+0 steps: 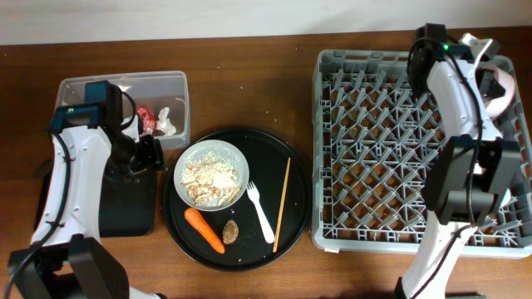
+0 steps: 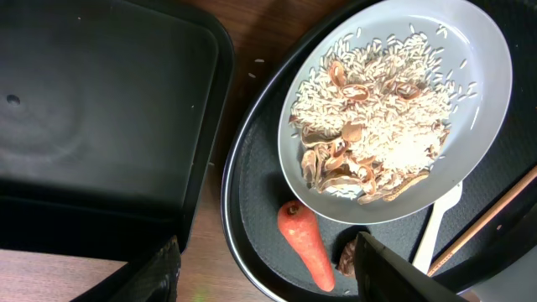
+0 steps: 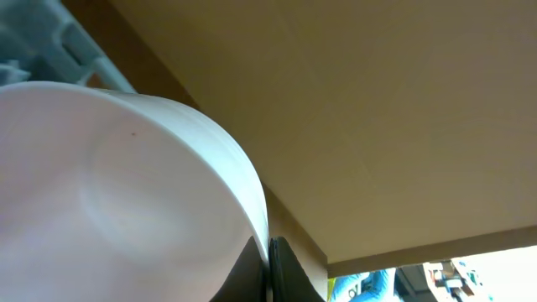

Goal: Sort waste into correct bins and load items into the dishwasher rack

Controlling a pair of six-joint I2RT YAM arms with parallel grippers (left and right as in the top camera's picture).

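My left gripper (image 1: 146, 154) (image 2: 268, 281) is open and empty, low over the gap between the shallow black rectangular tray (image 1: 129, 208) (image 2: 84, 109) and the round tray. Just ahead lie the orange carrot (image 1: 204, 229) (image 2: 306, 245) and the brown pit (image 1: 231, 232) (image 2: 348, 256). The white dish (image 1: 184, 158) (image 2: 478, 50) holds pale food scraps (image 1: 212, 176) (image 2: 377, 126). The fork (image 1: 261, 212) (image 2: 440, 218) and chopstick (image 1: 283, 193) (image 2: 495, 210) lie beside it. The clear tub (image 1: 179, 79) holds the red wrapper (image 1: 146, 119) and tissue (image 1: 166, 120). My right gripper (image 1: 492, 76) (image 3: 268, 268) is shut on the pink bowl's (image 1: 501, 91) (image 3: 126, 184) rim at the grey rack's (image 1: 374, 149) far right corner. No cups show.
The large round black tray (image 1: 295, 208) carries the dish, carrot, pit, fork and chopstick, between the rectangular tray and the rack. The right arm reaches over the rack's right side. Brown wooden table lies around.
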